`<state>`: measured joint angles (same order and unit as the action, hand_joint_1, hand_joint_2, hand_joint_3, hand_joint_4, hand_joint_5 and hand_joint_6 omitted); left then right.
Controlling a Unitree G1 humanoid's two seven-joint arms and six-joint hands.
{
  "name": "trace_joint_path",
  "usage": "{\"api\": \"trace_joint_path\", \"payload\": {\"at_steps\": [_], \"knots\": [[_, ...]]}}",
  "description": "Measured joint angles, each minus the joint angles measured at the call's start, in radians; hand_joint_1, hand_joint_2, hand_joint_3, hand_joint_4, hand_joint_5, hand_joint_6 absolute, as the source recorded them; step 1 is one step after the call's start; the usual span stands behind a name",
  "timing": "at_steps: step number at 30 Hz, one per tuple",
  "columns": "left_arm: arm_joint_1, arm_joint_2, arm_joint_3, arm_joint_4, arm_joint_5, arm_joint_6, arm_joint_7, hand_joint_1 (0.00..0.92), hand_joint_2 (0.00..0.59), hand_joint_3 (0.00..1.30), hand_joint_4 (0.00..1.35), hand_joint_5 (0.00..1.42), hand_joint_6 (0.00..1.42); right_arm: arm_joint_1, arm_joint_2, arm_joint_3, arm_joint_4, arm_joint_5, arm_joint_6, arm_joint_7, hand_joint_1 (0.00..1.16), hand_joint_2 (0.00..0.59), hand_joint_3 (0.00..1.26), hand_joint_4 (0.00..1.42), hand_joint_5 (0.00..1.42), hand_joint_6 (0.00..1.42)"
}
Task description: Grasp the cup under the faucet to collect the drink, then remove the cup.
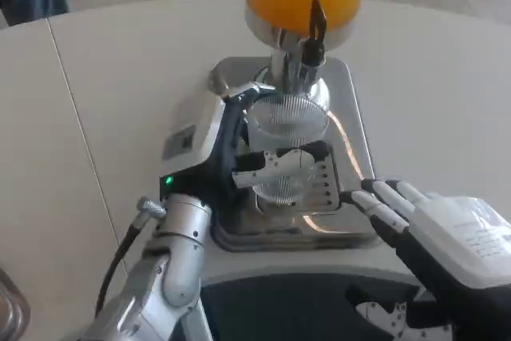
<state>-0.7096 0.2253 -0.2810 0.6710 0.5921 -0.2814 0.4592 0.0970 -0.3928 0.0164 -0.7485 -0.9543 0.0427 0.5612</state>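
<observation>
Item: clear cup (286,129) beneath faucet (307,57), grasped by our left hand (239,145); our right hand (435,225) released, well apart.

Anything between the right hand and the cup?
In the head view, a left-hand finger and bare steel drip tray lie between the right hand and the clear cup, which the left hand grips.

Silver left forearm (172,269) – black cable, green light – white right hand (447,229)
</observation>
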Motion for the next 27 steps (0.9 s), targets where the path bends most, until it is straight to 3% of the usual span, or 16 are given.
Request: {"api": "trace_joint_path", "payload": {"at_steps": [4,7,27], "knots": [[0.005,-0.008,-0.005,-0.033,0.007,0.016,0.0,0.24,0.065,0.32,0.14,0.44,0.64,-0.012,-0.003,-0.002,0.015,0.002,0.0,-0.007,0.55,0.393,0.07,0.0,0.0,0.08],[0.009,-0.009,-0.007,-0.043,0.008,0.019,0.0,0.239,0.065,0.28,0.11,0.38,0.54,-0.013,-0.006,-0.004,0.022,0.002,0.0,-0.013,0.56,0.393,0.07,0.0,0.0,0.08],[0.05,-0.007,-0.005,-0.133,0.003,0.042,-0.084,0.202,0.064,0.12,0.0,0.22,0.34,-0.005,-0.009,-0.004,0.031,0.002,0.0,-0.038,0.58,0.385,0.08,0.0,0.0,0.09]]}}
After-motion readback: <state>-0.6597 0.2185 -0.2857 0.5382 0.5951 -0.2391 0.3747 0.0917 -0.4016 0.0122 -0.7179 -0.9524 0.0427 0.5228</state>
